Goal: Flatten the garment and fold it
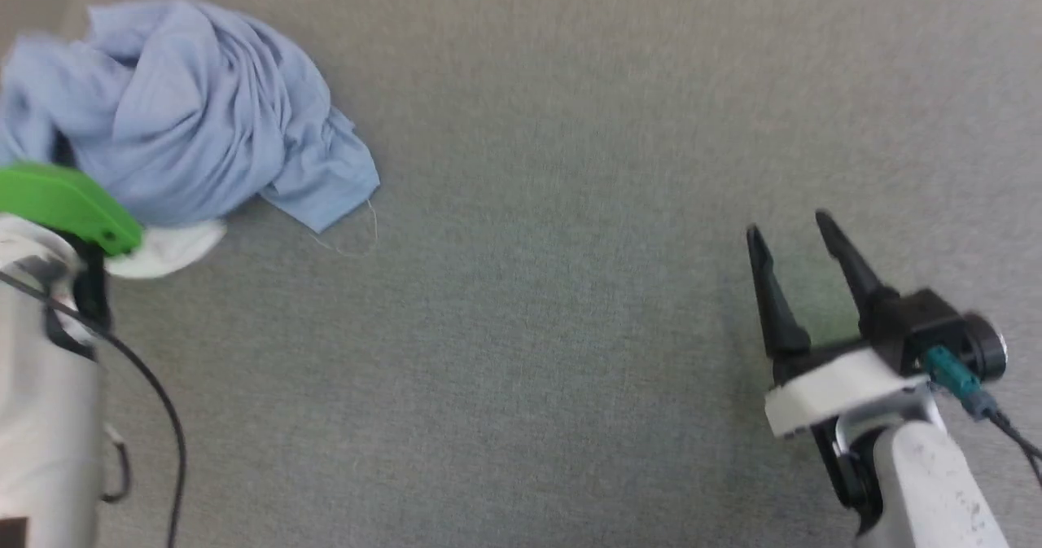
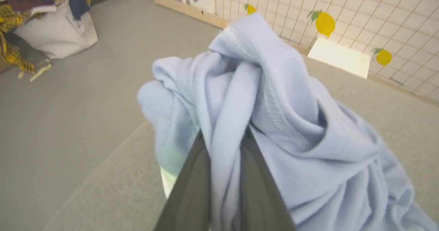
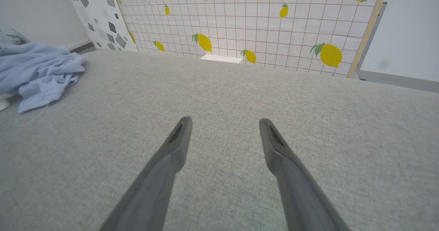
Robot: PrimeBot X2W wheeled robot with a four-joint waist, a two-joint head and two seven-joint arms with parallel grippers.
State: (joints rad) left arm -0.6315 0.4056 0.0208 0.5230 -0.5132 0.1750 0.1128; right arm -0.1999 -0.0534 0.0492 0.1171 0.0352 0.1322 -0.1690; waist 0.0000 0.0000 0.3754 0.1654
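Left wrist view: left hand (image 2: 223, 136) seemingly pinches bunched garment (image 2: 295, 121), fingertips buried; right hand (image 3: 224, 128) spread.

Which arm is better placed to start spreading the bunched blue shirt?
Left, probably: the left gripper is shut on a fold of the shirt, while the right gripper hangs open over bare grey surface, apart from it.

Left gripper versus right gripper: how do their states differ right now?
The left gripper is closed on a fold of the crumpled light-blue jersey garment; the right gripper is open and empty. Left sits at the pile, right apart over bare grey fabric surface. Both have long dark fingers.
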